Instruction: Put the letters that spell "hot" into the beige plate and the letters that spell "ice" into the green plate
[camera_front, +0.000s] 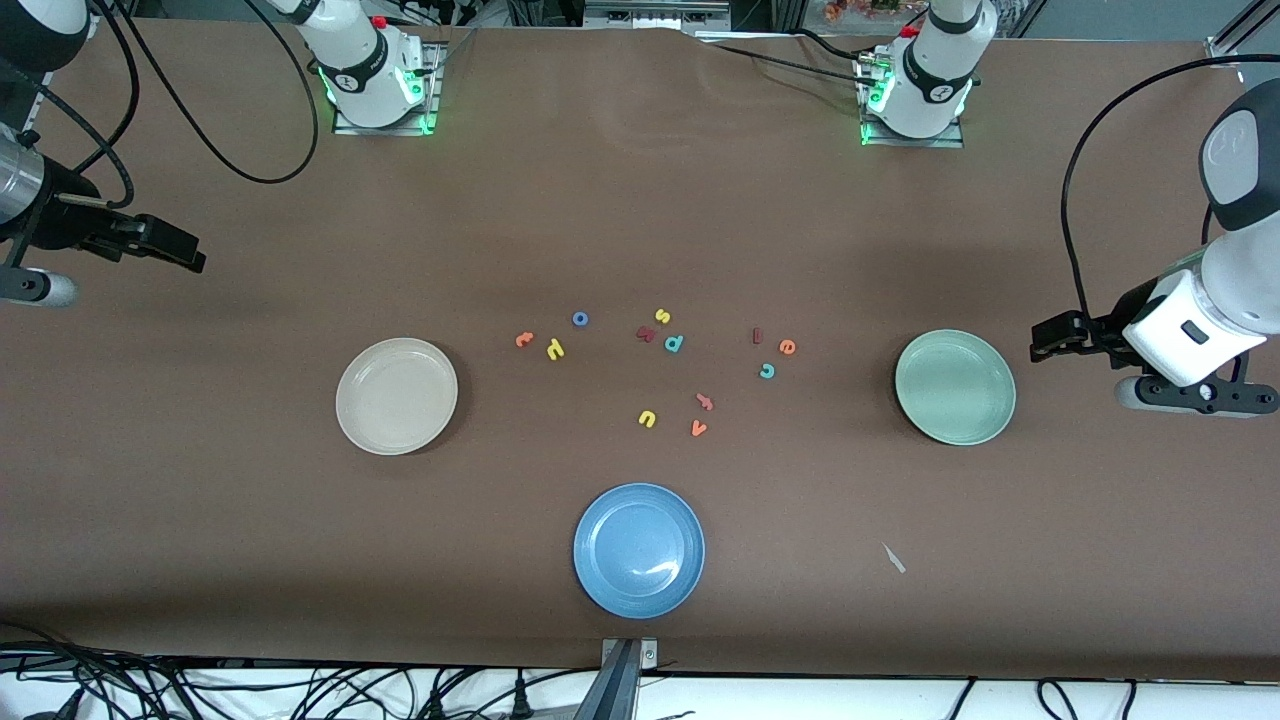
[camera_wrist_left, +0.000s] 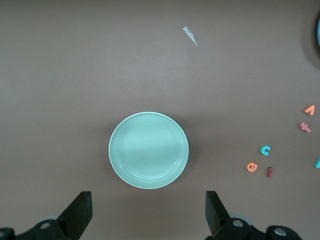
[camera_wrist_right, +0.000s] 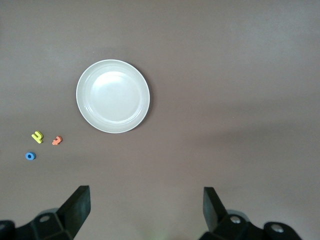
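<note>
Hovering at the two ends of the worktop (camera_front: 640, 200), I hold both sets of jaws spread wide, with nothing between them. My left gripper (camera_wrist_left: 148, 212) hangs over bare worktop at the left arm's end, and the green plate (camera_wrist_left: 148, 150) lies below and just ahead of its gap, holding nothing. My right gripper (camera_wrist_right: 146, 210) hangs over the right arm's end, well apart from the beige plate (camera_wrist_right: 113, 96), which holds nothing either.

The letters sit between the two plates. Nearest the beige plate are the orange "t" (camera_front: 524, 340), the yellow "h" (camera_front: 555, 349) and the blue "o" (camera_front: 580, 319), close together. Toward the green plate lie the dark red "i" (camera_front: 757, 336), the orange "e" (camera_front: 787, 347) and the teal "c" (camera_front: 767, 371). A blue plate (camera_front: 639, 550) rests nearest the front camera.
</note>
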